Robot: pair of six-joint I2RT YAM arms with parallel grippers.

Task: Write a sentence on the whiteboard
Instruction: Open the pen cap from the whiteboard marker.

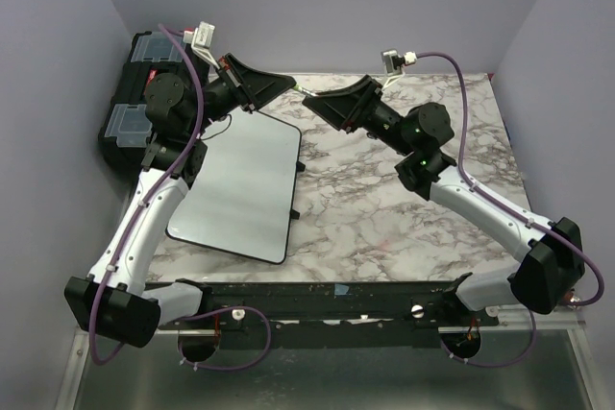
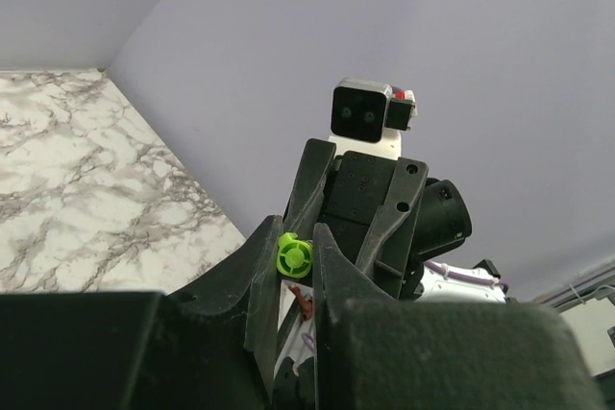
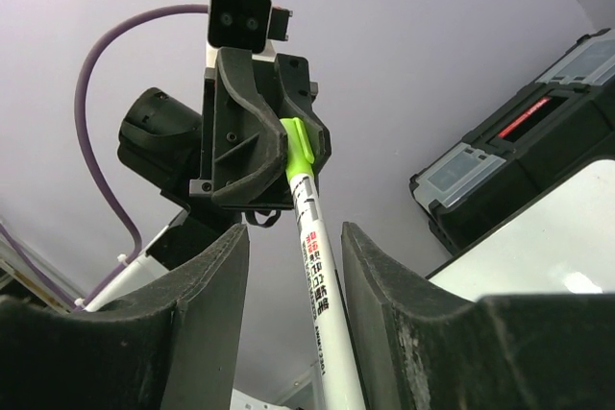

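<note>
A white marker [image 3: 322,314] with a green cap [image 3: 296,146] spans between my two grippers above the table's far edge. My left gripper [image 1: 286,80] is shut on the cap [image 2: 294,256]. My right gripper [image 1: 312,101] faces it, open, with the marker's barrel passing between its fingers [image 3: 207,295] and a gap on both sides. The whiteboard [image 1: 240,189] lies flat on the table's left side, below the left arm. Its white face shows no writing, so the sentence is not in view. A corner of the board also shows in the right wrist view [image 3: 548,237].
A black toolbox [image 1: 135,108] with clear lid compartments stands at the far left against the wall, behind the board; it also shows in the right wrist view [image 3: 519,141]. The marble tabletop [image 1: 384,199] spreads to the right. Purple walls enclose three sides.
</note>
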